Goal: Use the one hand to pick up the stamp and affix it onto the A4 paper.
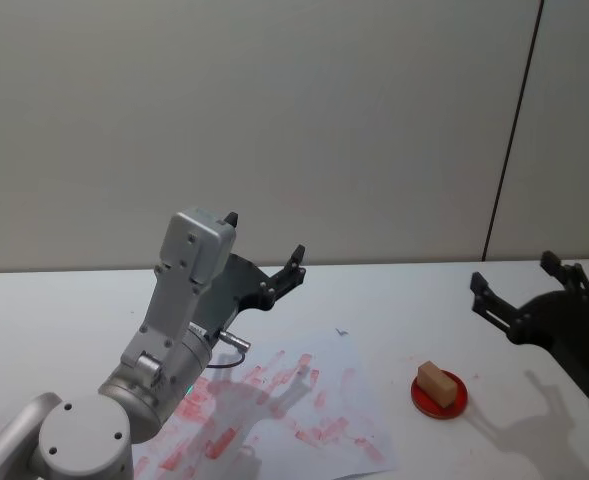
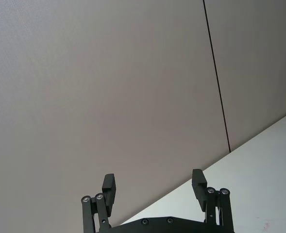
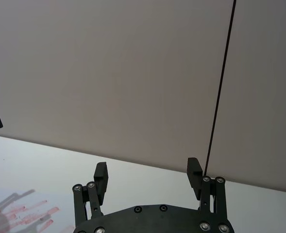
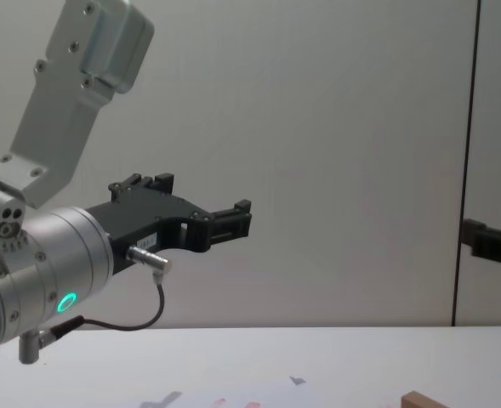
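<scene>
The stamp [image 1: 435,381], a small light-brown wooden block, stands on a small red round pad [image 1: 453,400] on the white table, right of the A4 paper [image 1: 345,395]. The sheet lies flat and bears pink-red marks. My left gripper [image 1: 264,238] hangs open and empty in the air above the paper's far edge, on a pale grey boxy arm. My right gripper [image 1: 515,272] is open and empty too, raised to the right of and beyond the stamp. The left wrist view shows the left gripper [image 2: 153,178] pointing at the wall, and the right gripper [image 3: 147,167] does the same.
A grey wall with a dark vertical seam [image 1: 512,130] rises behind the white table [image 1: 394,300]. The stamp's top corner [image 4: 419,399] and the paper's edge [image 4: 267,396] show low in the chest view.
</scene>
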Robot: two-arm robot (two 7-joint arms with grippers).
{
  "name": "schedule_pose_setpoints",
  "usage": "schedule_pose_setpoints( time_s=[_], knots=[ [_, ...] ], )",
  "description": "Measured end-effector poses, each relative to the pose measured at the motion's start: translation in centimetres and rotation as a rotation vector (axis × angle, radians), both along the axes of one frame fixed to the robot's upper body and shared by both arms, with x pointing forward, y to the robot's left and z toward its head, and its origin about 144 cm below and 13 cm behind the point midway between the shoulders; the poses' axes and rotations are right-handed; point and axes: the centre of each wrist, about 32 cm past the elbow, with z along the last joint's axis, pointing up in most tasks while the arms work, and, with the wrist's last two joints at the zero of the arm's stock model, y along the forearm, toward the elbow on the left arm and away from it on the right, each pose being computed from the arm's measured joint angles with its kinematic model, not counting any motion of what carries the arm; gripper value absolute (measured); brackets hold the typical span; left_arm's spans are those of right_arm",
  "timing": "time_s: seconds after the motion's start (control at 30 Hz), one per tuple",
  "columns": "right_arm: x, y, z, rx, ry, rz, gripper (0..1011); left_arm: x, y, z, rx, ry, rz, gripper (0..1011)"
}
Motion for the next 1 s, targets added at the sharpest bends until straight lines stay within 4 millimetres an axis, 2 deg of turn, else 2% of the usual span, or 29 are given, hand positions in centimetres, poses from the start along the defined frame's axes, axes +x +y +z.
schedule_pose_setpoints(
  time_s=[0.23,0.53,0.73,1.0],
  knots=[
    [-1.1,-1.3,0.0,-0.002,0.044,-0.006,1001,0.0,0.0,0.0,0.000,0.000,0.000,1001],
    [-1.9,-1.9,-0.2,-0.018,0.103,-0.014,1001,0.0,0.0,0.0,0.000,0.000,0.000,1002],
    [-1.9,-1.6,-0.5,-0.038,0.137,-0.009,1001,0.0,0.0,0.0,0.000,0.000,0.000,1002],
    [-1.3,-0.2,-1.4,-0.076,0.184,0.025,1001,0.0,0.0,0.0,0.000,0.000,0.000,1001]
  ],
)
